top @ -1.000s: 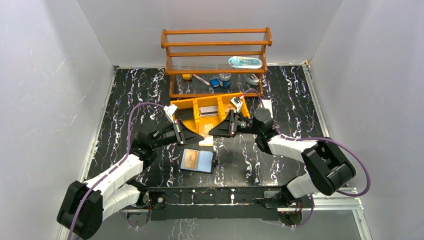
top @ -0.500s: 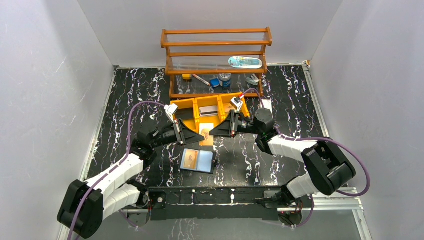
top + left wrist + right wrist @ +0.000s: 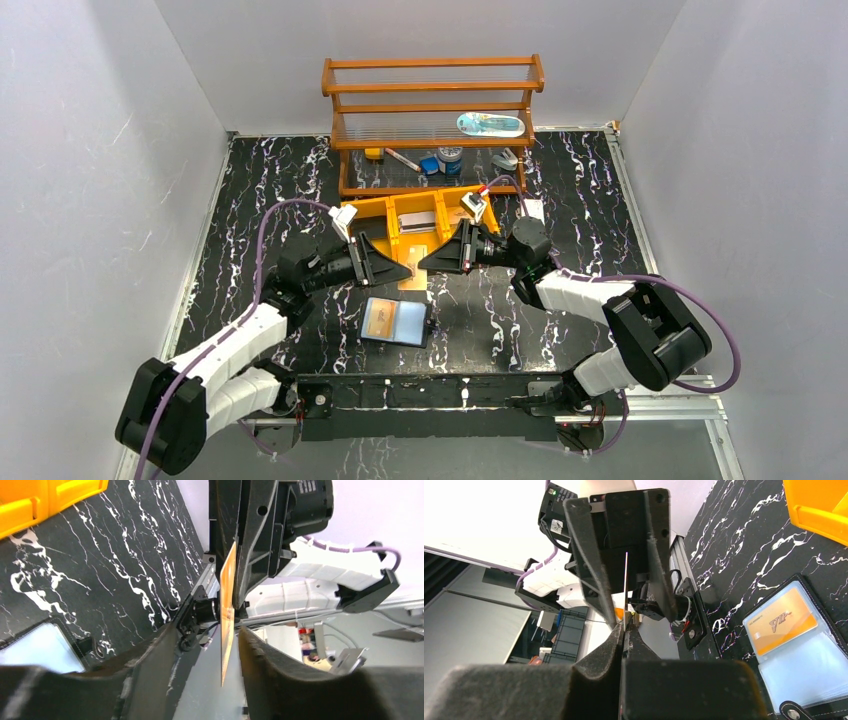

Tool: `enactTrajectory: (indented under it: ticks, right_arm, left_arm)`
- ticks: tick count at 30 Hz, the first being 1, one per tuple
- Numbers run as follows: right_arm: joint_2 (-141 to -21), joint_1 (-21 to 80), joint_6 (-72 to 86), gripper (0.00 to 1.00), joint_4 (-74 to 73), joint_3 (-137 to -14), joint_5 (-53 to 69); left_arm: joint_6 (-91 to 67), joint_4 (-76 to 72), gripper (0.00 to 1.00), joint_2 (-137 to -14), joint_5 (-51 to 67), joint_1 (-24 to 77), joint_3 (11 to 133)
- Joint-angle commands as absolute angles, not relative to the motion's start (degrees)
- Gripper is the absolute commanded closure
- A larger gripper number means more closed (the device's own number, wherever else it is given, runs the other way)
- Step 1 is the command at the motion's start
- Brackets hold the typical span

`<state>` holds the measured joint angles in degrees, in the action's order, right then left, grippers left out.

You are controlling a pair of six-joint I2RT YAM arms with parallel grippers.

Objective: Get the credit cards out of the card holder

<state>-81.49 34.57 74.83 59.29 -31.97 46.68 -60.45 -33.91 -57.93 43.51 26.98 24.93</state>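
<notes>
Here, at frame centre, the right pincer (image 3: pixel 428 263) clamps the orange card (image 3: pixel 228 615) edge-on, apparently in a handover, with the left pincer (image 3: pixel 400 271) parted loosely around it, while the card holder (image 3: pixel 395 322) lies open on the desk (image 3: pixel 250 200) below, a second card (image 3: pixel 780 627) inside.

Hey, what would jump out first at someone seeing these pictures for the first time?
The two claws meet tip to tip in front of the yellow bin tray: the right claw pinches an orange card edge-on, while the left claw stands open around it. Nearer the arm bases, the card holder lies open with another orange card in one panel.
</notes>
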Motion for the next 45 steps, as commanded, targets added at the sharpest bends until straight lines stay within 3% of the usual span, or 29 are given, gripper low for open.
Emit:
enactTrajectory:
  ticks: [1, 5, 10, 15, 26, 33, 45]
  right_arm:
    - [-80.6, 34.6, 73.4, 1.0, 60.9, -31.6, 45.9]
    - [-79.3, 34.2, 69.8, 1.0, 54.0, -31.6, 43.1]
    - [-76.3, 32.8, 62.6, 1.0, 40.0, -33.0, 38.3]
    - [-72.5, 31.0, 52.7, 1.0, 22.1, -36.9, 31.3]
    - [-68.1, 29.1, 34.9, 1.0, -4.2, -47.2, 7.6]
    - [-68.8, 29.1, 27.1, 1.0, -7.8, -51.2, -1.6]
    - [-72.3, 29.0, 13.3, 1.0, -4.7, -53.9, -4.4]
  left_arm:
    - [-53.6, -24.2, 0.43, -56.6, 41.6, 26.7, 29.9]
    - [-44.3, -7.5, 0.15, -54.3, 35.0, 26.7, 34.2]
    - [-35.3, 8.4, 0.02, -50.9, 21.6, 26.7, 39.3]
    - [-30.4, 19.5, 0.02, -47.2, 7.4, 26.7, 43.0]
    - [-23.0, 23.2, 0.02, -40.9, -8.9, 26.7, 41.1]
    - [-21.9, 22.2, 0.02, -39.7, -11.0, 26.7, 36.1]
    - [-19.2, 22.1, 0.02, -43.1, -11.5, 26.7, 37.7]
